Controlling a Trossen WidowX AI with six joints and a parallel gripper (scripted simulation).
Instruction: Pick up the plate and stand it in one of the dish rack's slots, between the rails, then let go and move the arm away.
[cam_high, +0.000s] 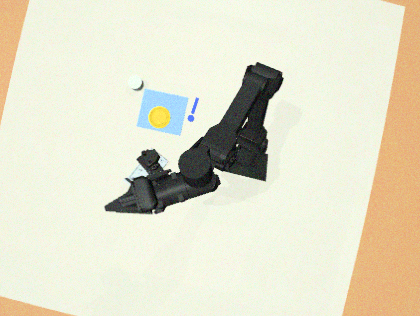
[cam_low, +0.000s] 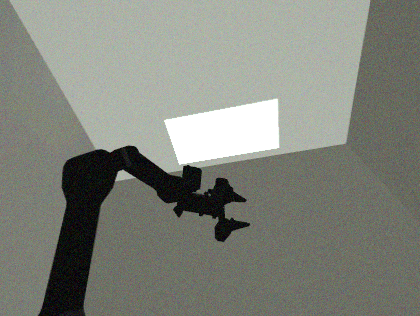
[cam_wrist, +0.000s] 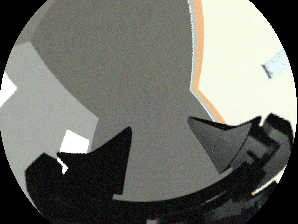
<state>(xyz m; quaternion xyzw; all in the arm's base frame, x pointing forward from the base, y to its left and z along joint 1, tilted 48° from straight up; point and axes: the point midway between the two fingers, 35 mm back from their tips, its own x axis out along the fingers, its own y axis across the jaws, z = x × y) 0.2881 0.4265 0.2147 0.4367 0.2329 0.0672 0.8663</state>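
The yellow round plate (cam_high: 159, 117) lies flat on a light blue mat (cam_high: 181, 122) in the top view. The pale dish rack (cam_high: 138, 172) (cam_wrist: 278, 63) is mostly hidden under the arm in that view, and a corner of it shows at the right of the wrist view. My gripper (cam_high: 107, 207) (cam_low: 247, 213) (cam_wrist: 160, 124) is open and empty, held high and pointing sideways. From above it appears over and past the rack's lower left side, away from the plate. The rack's slots cannot be made out.
A small white round object (cam_high: 135, 82) stands just off the mat's upper left corner. A blue bar (cam_high: 195, 105) and a blue dot (cam_high: 191, 118) lie just right of the mat. The arm's base is right of the rack.
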